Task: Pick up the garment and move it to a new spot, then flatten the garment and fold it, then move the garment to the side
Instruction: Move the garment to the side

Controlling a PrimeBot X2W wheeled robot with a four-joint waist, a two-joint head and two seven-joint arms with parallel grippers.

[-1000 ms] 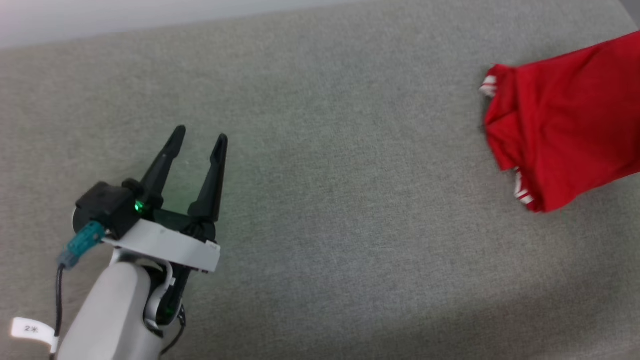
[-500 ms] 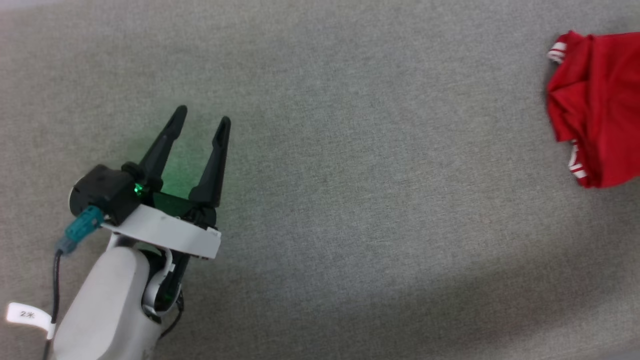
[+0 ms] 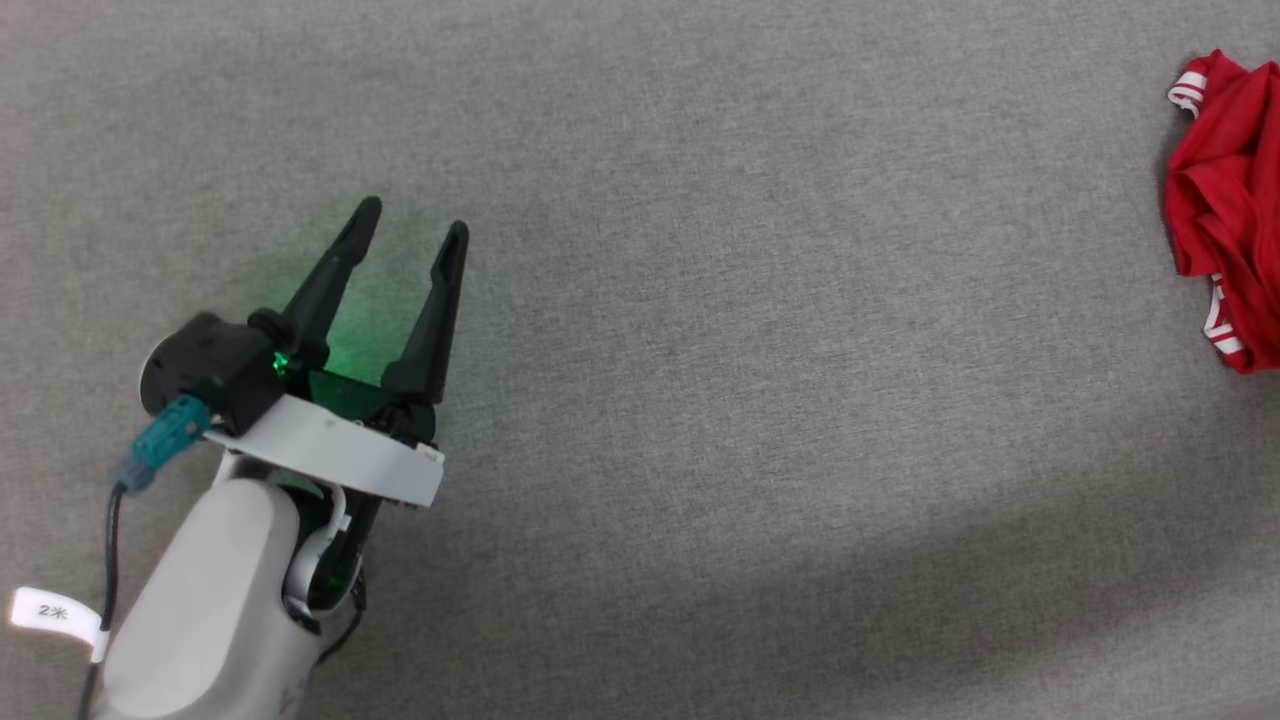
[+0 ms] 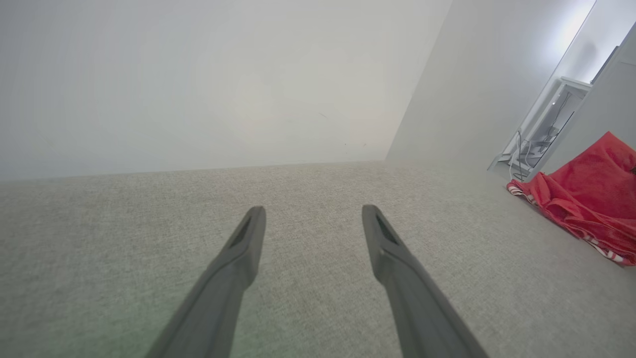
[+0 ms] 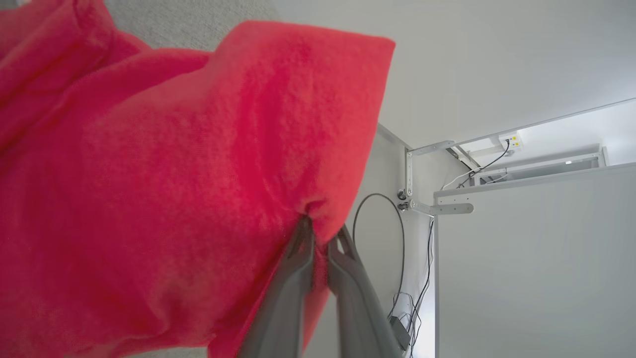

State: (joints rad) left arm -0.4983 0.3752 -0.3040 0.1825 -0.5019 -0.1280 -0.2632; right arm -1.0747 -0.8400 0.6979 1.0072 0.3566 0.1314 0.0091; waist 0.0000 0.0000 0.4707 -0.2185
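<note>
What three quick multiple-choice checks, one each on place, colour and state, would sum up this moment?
1. In the head view, where is the garment?
A. far right edge
B. centre
C. lower left corner

2. What colours is its trim?
A. red and white
B. blue and white
C. black and yellow

3. What state is the right gripper in?
A. open, empty
B. shut on the garment
C. shut, empty

Answers:
1 A: it lies at the right edge of the grey surface.
2 A: red-and-white striped bands show along its edge.
3 B: in the right wrist view, red fabric is pinched between the fingers.
</note>
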